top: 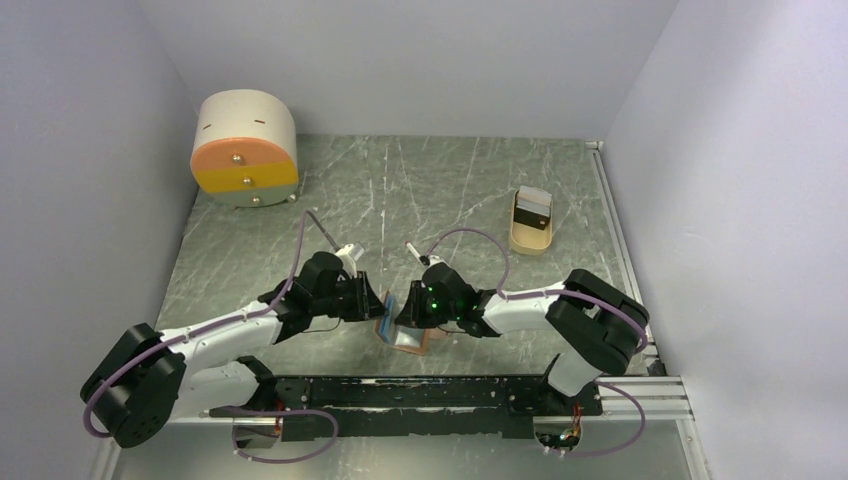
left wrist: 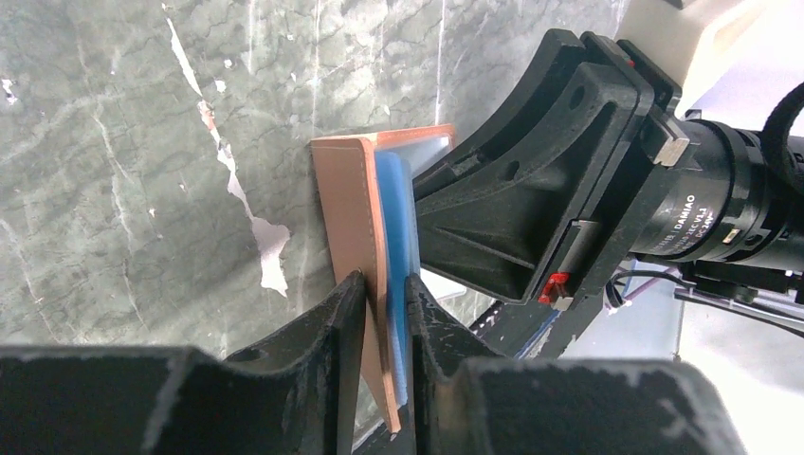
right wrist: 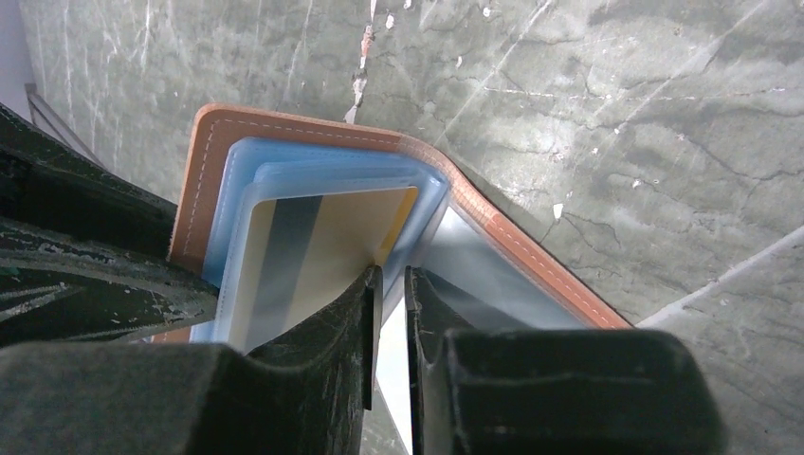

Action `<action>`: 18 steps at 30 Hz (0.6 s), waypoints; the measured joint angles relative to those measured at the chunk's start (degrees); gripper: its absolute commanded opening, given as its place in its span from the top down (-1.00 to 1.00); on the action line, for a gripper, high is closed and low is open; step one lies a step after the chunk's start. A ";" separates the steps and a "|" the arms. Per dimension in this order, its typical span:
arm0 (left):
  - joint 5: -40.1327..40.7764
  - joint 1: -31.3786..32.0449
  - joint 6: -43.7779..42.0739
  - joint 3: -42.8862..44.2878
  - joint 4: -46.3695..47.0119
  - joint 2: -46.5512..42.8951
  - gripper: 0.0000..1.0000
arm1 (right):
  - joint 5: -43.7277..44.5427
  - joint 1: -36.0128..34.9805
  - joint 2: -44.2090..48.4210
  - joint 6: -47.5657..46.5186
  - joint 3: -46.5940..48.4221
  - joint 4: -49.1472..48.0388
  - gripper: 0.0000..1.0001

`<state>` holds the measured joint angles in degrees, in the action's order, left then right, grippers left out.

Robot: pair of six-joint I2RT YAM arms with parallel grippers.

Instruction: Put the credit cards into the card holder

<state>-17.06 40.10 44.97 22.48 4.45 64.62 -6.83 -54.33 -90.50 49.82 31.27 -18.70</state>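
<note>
The card holder (top: 398, 328), brown leather with blue plastic sleeves, stands on edge at the near middle of the table between both grippers. My left gripper (top: 373, 300) is shut on its brown cover (left wrist: 346, 209) and blue sleeves, one finger on each side (left wrist: 384, 280). A cream credit card with a dark band (right wrist: 313, 237) sits inside a blue sleeve. My right gripper (right wrist: 387, 273) is at that sleeve's edge, its jaws a narrow gap apart with nothing between them. Another dark card with a white band (top: 532, 208) stands in a tan tray at the back right.
A round cream and orange drawer box (top: 245, 150) stands at the back left. The tan tray (top: 530, 240) is near the metal rail (top: 612, 230) on the table's right edge. A black base rail (top: 430, 392) runs along the near edge. Walls close in on three sides.
</note>
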 measured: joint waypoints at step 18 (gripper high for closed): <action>6.97 3.39 -3.21 5.99 -8.59 3.17 0.38 | 1.40 -0.02 -0.24 -0.92 2.21 2.99 0.48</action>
<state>-10.09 43.48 41.76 28.47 -4.14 67.79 -5.43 -54.35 -90.74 48.90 33.47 -15.70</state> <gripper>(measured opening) 0.312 0.253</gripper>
